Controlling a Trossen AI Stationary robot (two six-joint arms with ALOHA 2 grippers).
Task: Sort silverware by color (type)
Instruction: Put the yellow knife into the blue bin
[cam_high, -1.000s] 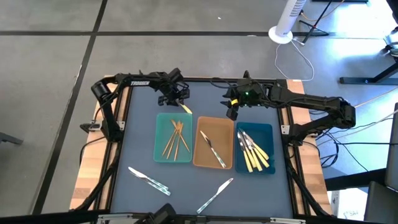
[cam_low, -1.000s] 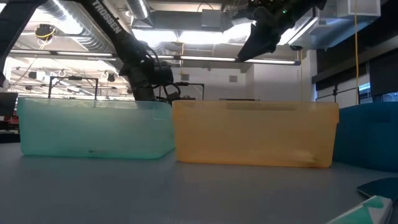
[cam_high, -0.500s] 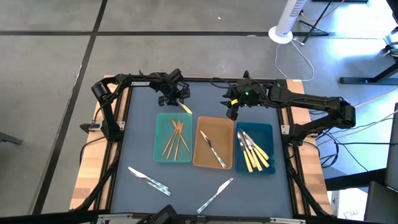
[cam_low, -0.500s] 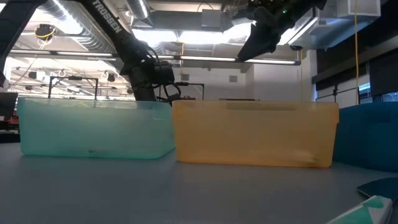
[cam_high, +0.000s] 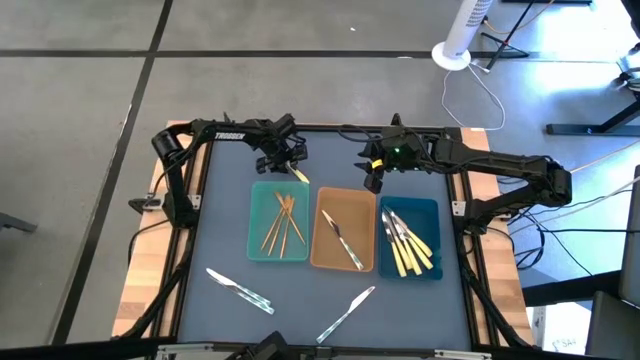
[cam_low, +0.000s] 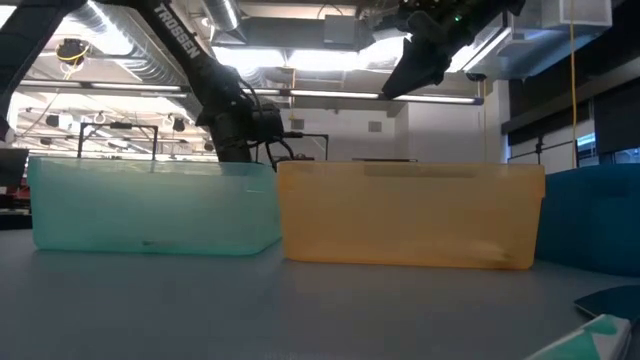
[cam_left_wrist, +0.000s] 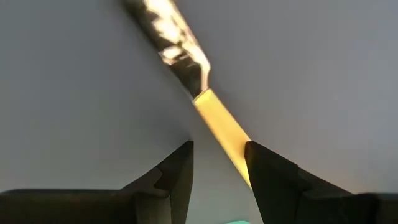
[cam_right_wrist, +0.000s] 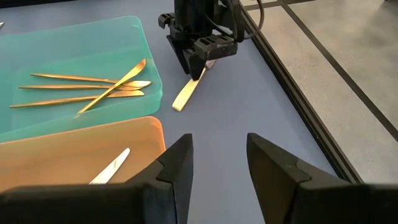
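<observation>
A yellow-handled knife (cam_high: 299, 176) with a silver blade (cam_left_wrist: 168, 37) lies flat on the mat just beyond the teal tray's far right corner. My left gripper (cam_left_wrist: 217, 168) stands open low over it, pointing steeply down. The yellow handle (cam_left_wrist: 217, 121) runs slantwise between the fingers and passes behind one of them (cam_left_wrist: 267, 174). My right gripper (cam_right_wrist: 217, 162) hangs open and holds nothing, high above the tan tray's far edge. Gold pieces (cam_high: 283, 222) lie in the teal tray (cam_high: 262, 200), a silver knife (cam_high: 340, 238) in the tan tray (cam_high: 355, 205), and yellow-handled pieces (cam_high: 410, 248) in the dark-blue tray (cam_high: 428, 212). My left gripper comes down on the knife from above, near where the handle (cam_right_wrist: 186, 94) meets the blade, with its fingers across the knife. I cannot tell whether a finger touches it. The knife lies flat on the mat.
Three silver pieces lie loose on the mat near the front, two at the left (cam_high: 240, 290) and one nearer the middle (cam_high: 346, 312). The three trays stand side by side at mid-table. The raised table frame (cam_right_wrist: 298, 93) runs close behind the knife.
</observation>
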